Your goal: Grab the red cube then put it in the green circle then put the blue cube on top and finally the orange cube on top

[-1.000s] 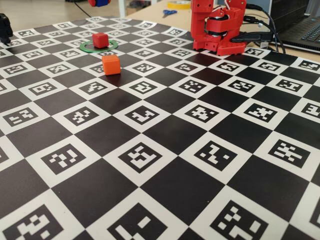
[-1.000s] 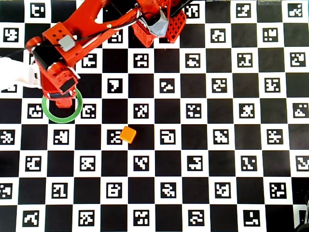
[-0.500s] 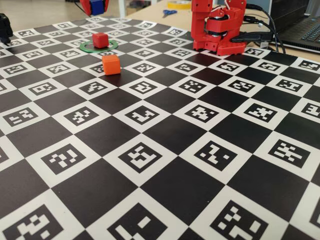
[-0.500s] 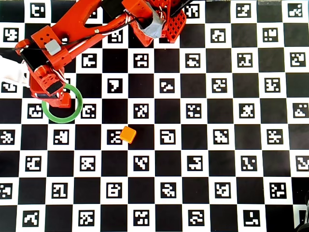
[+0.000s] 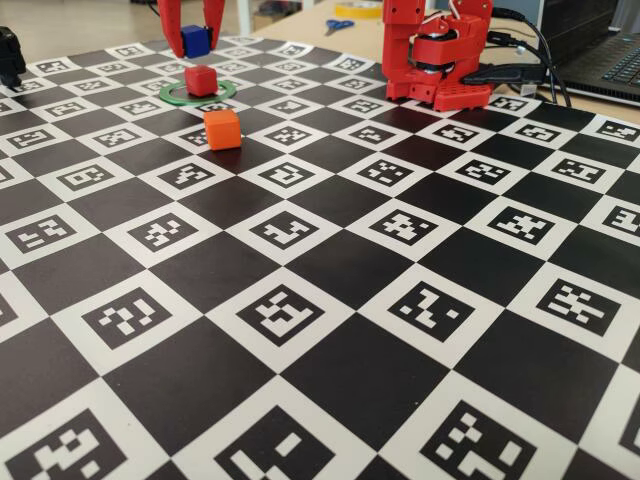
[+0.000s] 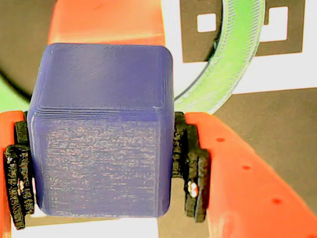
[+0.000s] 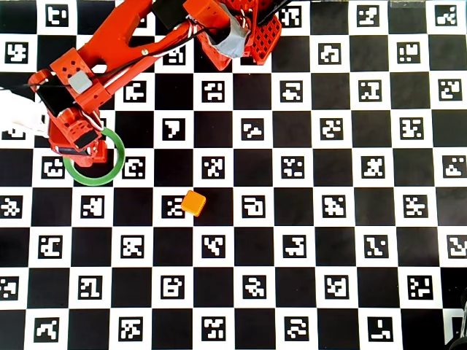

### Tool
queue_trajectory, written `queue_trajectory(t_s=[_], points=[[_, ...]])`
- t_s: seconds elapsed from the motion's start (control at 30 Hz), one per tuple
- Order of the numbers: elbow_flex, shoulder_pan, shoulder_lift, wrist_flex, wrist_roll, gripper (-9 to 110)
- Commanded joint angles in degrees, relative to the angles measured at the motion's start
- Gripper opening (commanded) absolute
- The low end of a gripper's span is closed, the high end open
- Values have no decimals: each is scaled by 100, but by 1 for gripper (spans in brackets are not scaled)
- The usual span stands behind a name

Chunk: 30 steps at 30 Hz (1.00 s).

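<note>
The red cube (image 5: 201,80) stands inside the green circle (image 5: 222,92) at the board's far left. In the wrist view it shows as a red block (image 6: 106,22) beyond the blue cube, with the green circle (image 6: 237,54) curving beside it. My gripper (image 5: 192,47) is shut on the blue cube (image 5: 195,40), which hangs just above the red cube with a small gap. The blue cube (image 6: 99,129) fills the wrist view between the black pads (image 6: 190,163). From overhead, my gripper (image 7: 76,148) covers the blue cube and part of the red cube at the green circle (image 7: 109,172). The orange cube (image 5: 222,129) (image 7: 193,203) sits alone on the board.
The red arm base (image 5: 435,55) stands at the board's far edge, with cables and a laptop (image 5: 610,60) to its right. Scissors (image 5: 338,25) lie on the wooden table behind. The arm (image 7: 124,44) stretches from the base (image 7: 241,33) over the upper-left squares.
In the fixed view the gripper has come down with the blue cube from the top edge to just above the red cube. From overhead it has shifted slightly toward the ring's left rim.
</note>
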State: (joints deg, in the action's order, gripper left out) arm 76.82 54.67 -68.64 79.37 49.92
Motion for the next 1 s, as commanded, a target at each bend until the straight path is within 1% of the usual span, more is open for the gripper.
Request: queue_trajectory(t_s=[0.0, 0.33, 0.8, 0.83, 0.87, 0.93, 0.97], points=[[114, -97, -369, -211, -88, 1], [237, -158, -378, -396, -185, 1], [281, -141, -404, -334, -141, 2], [281, -132, -404, -334, -149, 5], [281, -132, -404, -334, -176, 13], [246, -123, -404, -290, -158, 25], [237, -123, -404, -237, -105, 25]])
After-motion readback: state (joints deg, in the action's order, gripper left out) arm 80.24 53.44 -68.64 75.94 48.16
